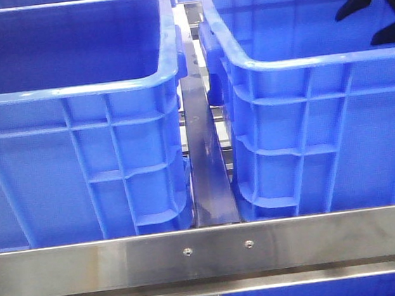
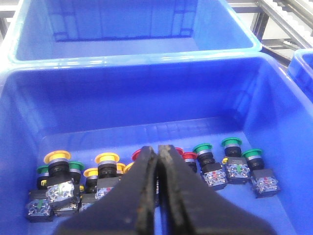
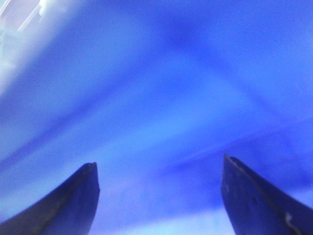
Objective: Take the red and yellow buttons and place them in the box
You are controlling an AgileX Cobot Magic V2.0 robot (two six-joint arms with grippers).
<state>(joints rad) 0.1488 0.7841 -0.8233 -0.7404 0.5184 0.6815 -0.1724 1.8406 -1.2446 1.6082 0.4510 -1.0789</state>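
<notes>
You are looking at two moulded blue plastic crates, the left crate (image 1: 75,125) and the right crate (image 1: 315,121), sitting side by side on a brushed steel frame (image 1: 208,253). Their outer walls are carrying raised ribs, and their rims are rounded and glossy. A narrow steel rail (image 1: 204,161) is running between them, and two small screws are showing in the front bar.

In the left wrist view, the left gripper (image 2: 158,161) is hanging inside a crate (image 2: 146,98) with its dark, worn fingers (image 2: 142,191) pressed together and nothing between them. Push-button switches are lying in a loose row on the smooth crate floor just beyond the fingertips. The yellow button (image 2: 57,156), a round mushroom cap on a black body, is sitting at the near-left end of the row. The red button (image 2: 139,154) is lying directly behind the fingertips, partly hidden by them. Green-capped switches (image 2: 232,142) are lying further along.

The right gripper (image 3: 156,169) is holding its two dark fingers (image 3: 73,196) wide apart, facing a blurred blue wall with nothing between them. In the front view it is showing over the right crate.
</notes>
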